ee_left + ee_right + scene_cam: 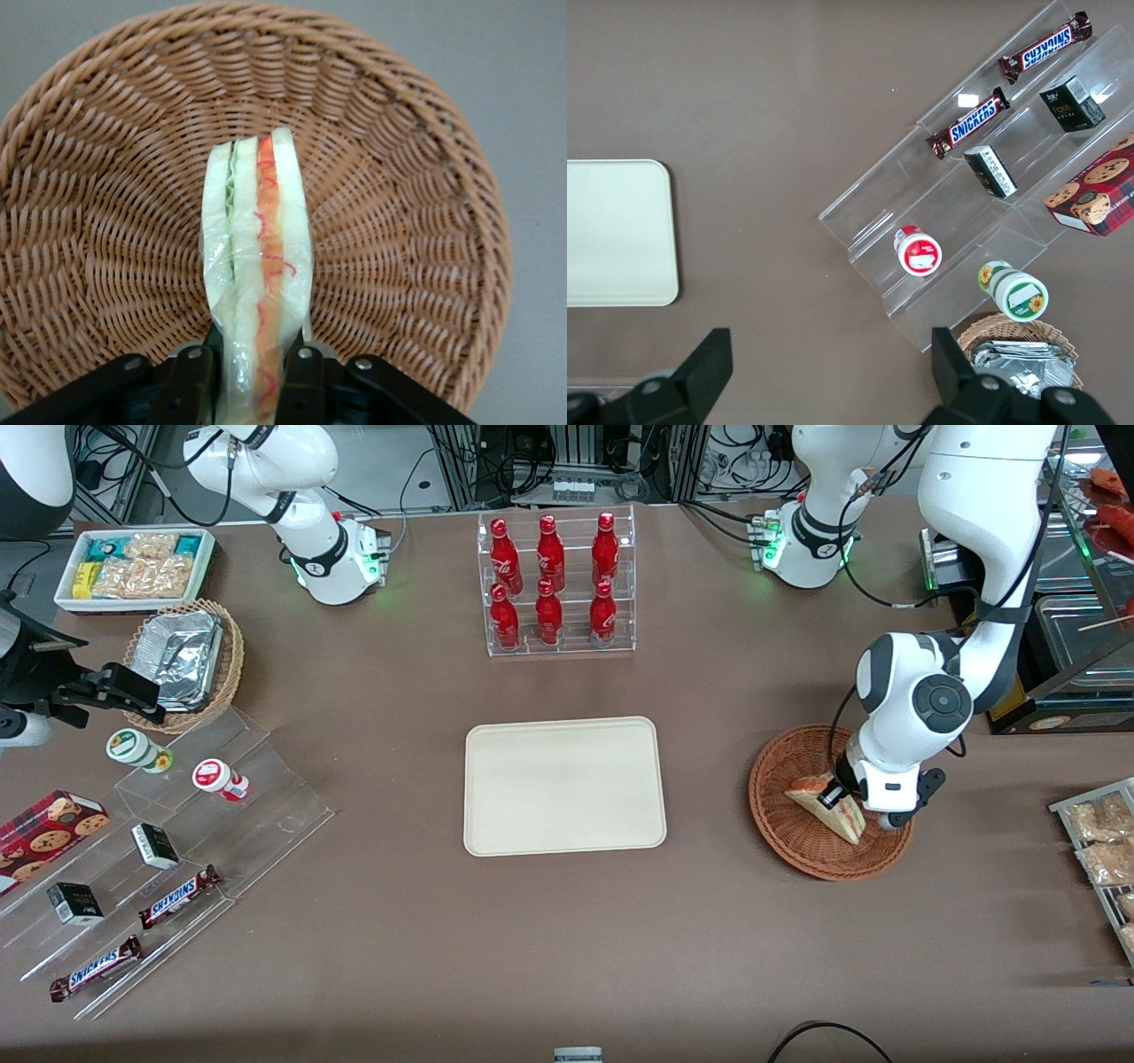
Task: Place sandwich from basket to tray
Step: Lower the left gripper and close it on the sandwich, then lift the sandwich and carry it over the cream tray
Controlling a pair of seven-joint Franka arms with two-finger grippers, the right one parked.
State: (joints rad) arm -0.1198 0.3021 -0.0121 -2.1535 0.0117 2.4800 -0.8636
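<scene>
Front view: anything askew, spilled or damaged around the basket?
Nothing stands out. The sandwich stands on edge in the basket, wrapper intact, with the gripper closed on its sides. The basket sits flat; the tray is bare and square to the table.

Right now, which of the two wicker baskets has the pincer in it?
The reddish-brown basket at the working arm's end, where the pincer grips the sandwich; the tan basket holds foil trays.
</scene>
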